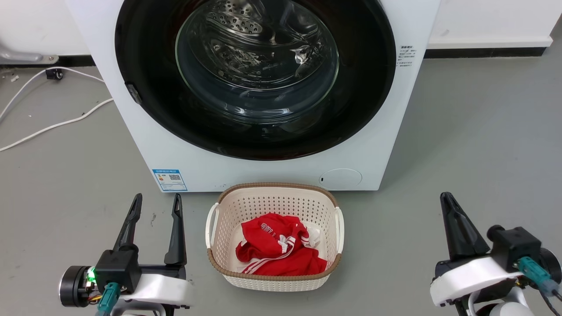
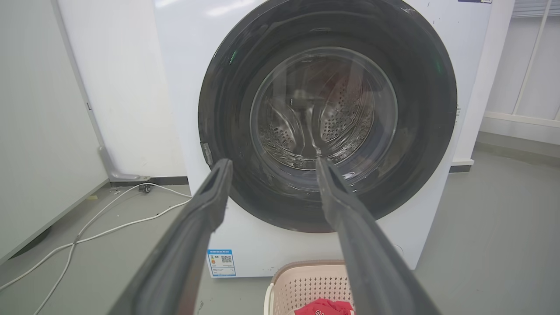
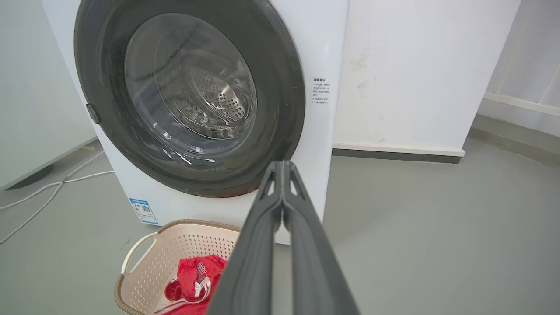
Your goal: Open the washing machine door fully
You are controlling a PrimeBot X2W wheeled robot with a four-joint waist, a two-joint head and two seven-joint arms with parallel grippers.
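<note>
The white washing machine (image 1: 145, 145) stands straight ahead on the floor. Its round glossy black washing machine door (image 1: 364, 87) lies flat against the front, closed, with the steel drum showing through the clear glass bowl. A small latch tab sits on the door's left rim (image 1: 133, 93). My left gripper (image 1: 157, 201) is open at the lower left, well short of the machine. My right gripper (image 1: 448, 197) is shut on nothing at the lower right. The door (image 2: 428, 131) fills the left wrist view beyond the open gripper (image 2: 271, 164), and in the right wrist view the door (image 3: 284, 87) sits left of my gripper (image 3: 283, 165).
A cream perforated laundry basket (image 1: 219, 219) holding a red garment (image 1: 272, 250) sits on the grey floor directly before the machine, between my grippers. White cables (image 1: 52, 127) run across the floor at the left. A white wall rises to the right of the machine (image 3: 415, 65).
</note>
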